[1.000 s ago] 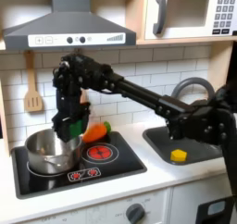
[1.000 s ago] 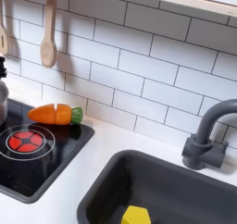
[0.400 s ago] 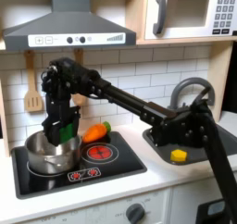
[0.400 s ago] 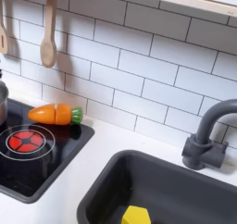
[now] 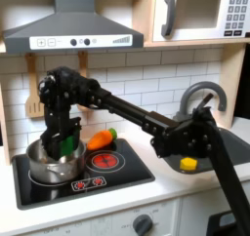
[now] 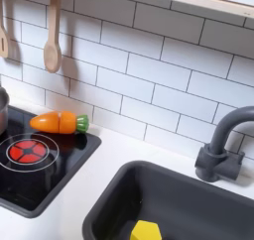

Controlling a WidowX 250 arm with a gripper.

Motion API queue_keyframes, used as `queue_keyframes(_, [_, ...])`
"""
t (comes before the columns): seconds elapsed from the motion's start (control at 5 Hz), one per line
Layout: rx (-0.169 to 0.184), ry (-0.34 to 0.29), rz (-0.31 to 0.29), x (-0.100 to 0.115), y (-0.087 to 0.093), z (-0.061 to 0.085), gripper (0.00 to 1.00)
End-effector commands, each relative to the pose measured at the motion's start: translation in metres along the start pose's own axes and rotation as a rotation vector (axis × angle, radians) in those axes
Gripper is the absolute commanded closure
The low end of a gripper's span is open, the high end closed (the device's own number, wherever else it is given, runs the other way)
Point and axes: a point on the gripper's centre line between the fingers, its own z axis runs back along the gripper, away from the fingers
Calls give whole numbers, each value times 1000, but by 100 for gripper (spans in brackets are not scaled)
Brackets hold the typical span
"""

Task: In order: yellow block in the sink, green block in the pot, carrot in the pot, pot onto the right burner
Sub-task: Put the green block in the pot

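Right now your gripper (image 5: pixel 64 142) clenches the green block (image 5: pixel 69 141) just over the pot (image 5: pixel 54 162); the second exterior view adds the carrot (image 6: pixel 58 122) beside the burner.

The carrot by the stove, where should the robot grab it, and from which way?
Probably from above, across the thick orange middle of the carrot. It lies flat on its side near the tiled wall, its green tip toward the second exterior view's right, so fingers closing across its width should fit.
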Motion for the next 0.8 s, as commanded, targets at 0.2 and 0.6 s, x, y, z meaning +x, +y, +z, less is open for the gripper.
queue_keyframes(0.2, [23,16,-2,1,7,-14,100])
queue_keyframes(0.6, [34,9,-11,1,6,-20,100])
